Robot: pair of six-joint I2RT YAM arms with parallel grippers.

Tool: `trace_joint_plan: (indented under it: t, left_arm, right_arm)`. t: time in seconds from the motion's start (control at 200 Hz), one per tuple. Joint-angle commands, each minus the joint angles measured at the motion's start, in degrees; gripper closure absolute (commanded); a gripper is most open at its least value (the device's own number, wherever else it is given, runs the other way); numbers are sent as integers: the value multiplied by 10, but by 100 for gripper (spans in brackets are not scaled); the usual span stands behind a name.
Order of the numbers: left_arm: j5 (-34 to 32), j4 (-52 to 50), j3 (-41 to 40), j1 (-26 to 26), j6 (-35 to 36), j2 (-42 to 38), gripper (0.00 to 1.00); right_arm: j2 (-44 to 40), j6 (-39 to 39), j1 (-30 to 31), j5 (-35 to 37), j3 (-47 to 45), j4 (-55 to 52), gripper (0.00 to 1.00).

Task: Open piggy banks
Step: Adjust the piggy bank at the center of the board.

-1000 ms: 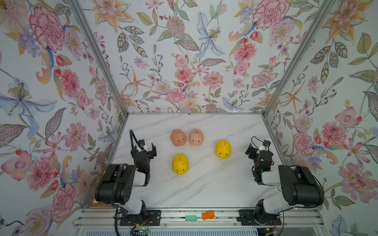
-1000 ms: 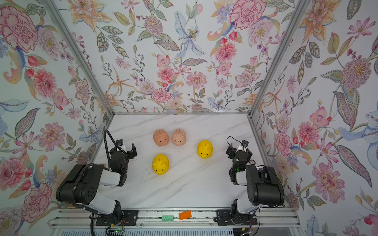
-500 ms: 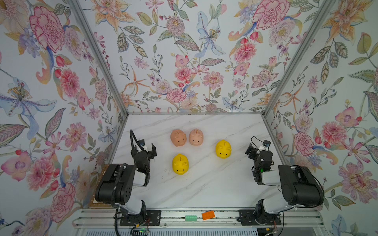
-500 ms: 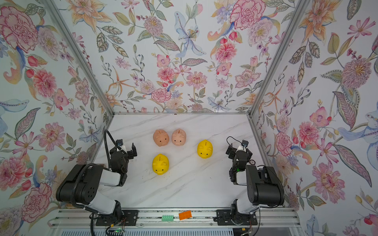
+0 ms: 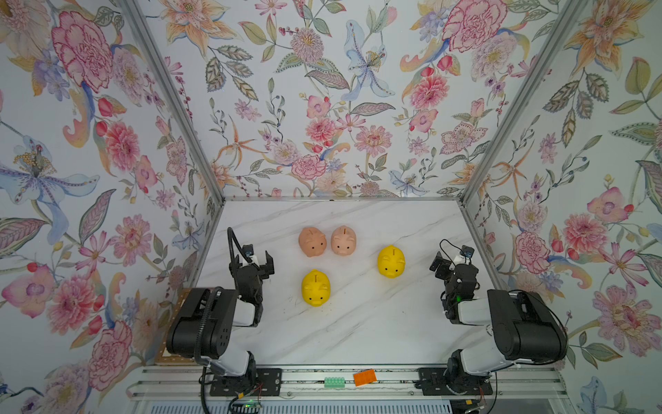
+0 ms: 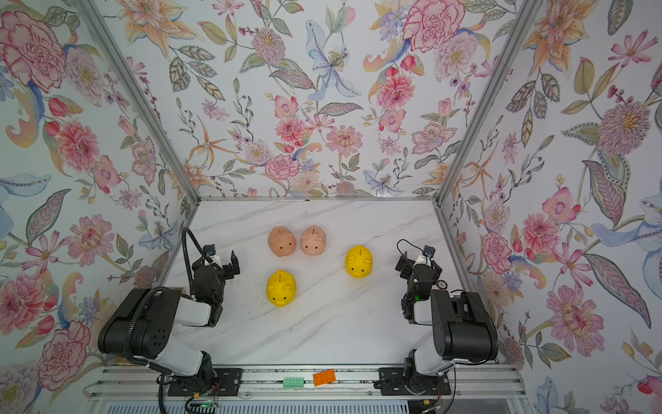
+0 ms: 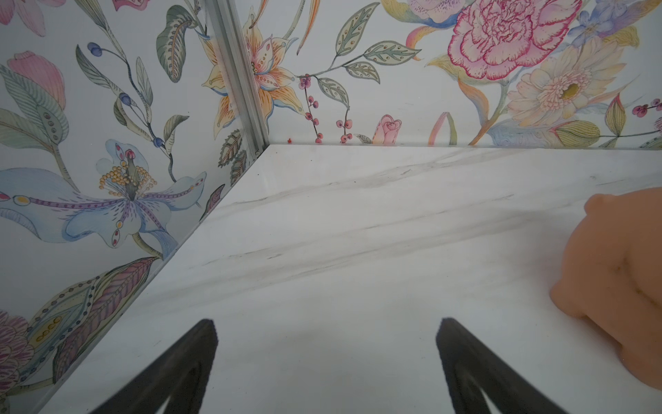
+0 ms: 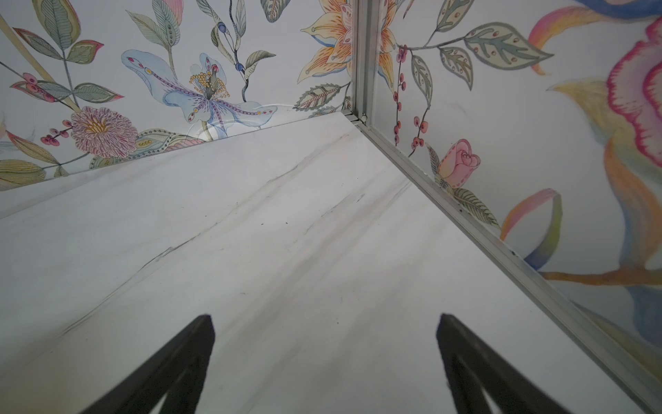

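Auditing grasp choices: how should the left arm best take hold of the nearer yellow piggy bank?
Probably from above, across the two rounded flanks of the nearer yellow piggy bank: it stands upright, snout toward the robot, coin slot on top, with room on both sides. The left gripper is open.

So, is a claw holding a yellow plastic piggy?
No, left gripper and right gripper gape empty, apart from the yellow plastic piggy banks.

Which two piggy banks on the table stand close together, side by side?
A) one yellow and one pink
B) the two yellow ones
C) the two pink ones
C: the pink piggy banks sit close, side by side, while the yellow piggy banks stand well apart from each other.
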Motion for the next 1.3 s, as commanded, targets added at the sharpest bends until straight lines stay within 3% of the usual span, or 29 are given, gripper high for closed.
trace_joint_plan:
  t: [0.0, 0.065, 0.23, 0.345, 0.415, 0.56, 0.801, 1.021, 1.151, 1.291]
  left_arm:
    - [2, 21, 5, 1, 18, 0, 1]
    - [-39, -20, 5, -20, 29, -63, 1]
    - [-166, -253, 89, -58, -11, -158, 1]
    - [-219, -362, 130, -112, -29, -197, 1]
    - [-238, -482, 173, -148, -69, -214, 1]
    - [-216, -732, 257, -237, -152, -243, 1]
    - [-131, -1016, 393, -365, -252, -219, 1]
    - [-99, -1178, 505, -426, -334, -130, 1]
    - [-92, -1215, 538, -446, -365, -92, 1]
    - [-40, -1242, 555, -448, -384, -60, 1]
  right_arm:
    - [7, -10, 0, 9, 10, 12, 1]
    - [7, -9, -1, 8, 11, 11, 1]
    - [7, -10, -2, 4, 14, 7, 1]
    - [2, -19, -10, -55, 25, -21, 1]
    - [-19, -27, 2, -21, 34, -48, 1]
    - [-70, -41, 46, 70, 143, -273, 1]
    - [-124, 39, 132, 20, 309, -597, 1]
    - [-154, 47, 230, -15, 322, -671, 1]
    - [-170, 53, 279, -29, 295, -666, 1]
    - [-198, 72, 309, -60, 257, -657, 1]
